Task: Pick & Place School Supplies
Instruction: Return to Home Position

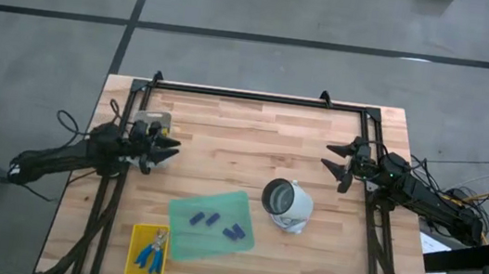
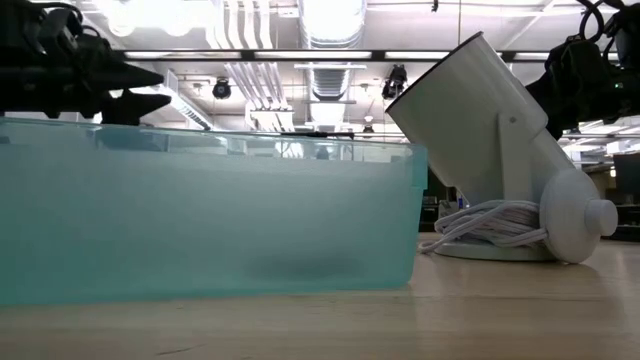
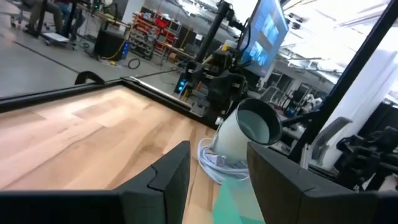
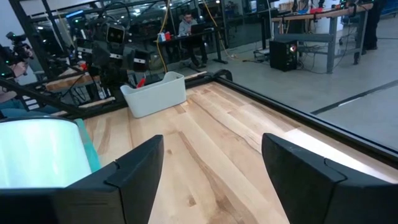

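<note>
Both pincers hang clear of the table (image 1: 255,129) with nothing in them, so you can read each one plainly. Your left pincer (image 1: 165,156) has its fingers apart, and its wrist view shows a plain gap between the two dark fingers (image 3: 171,180). Your right pincer (image 1: 332,167) is spread wide too, its fingers (image 4: 140,168) standing well apart in its own view. Several purple-blue pieces (image 1: 211,217) lie in the translucent green tray (image 1: 183,240). The tray sits between the two pincers, nearer the left one, and touches neither. Two blue-handled tools (image 1: 153,251) rest in the yellow mesh basket (image 1: 133,256), which is just beside the tray and well apart from the left pincer. A pale bin (image 1: 154,124) stands just beside the left pincer, on the side away from the tray. You cannot tell what it holds from these views, so no crayon boxes can be made out. Nearer the right pincer, though apart from it, a white lamp (image 1: 290,206) leans with its open shade tilted upward. Its cord (image 2: 490,225) is coiled at the foot.
</note>
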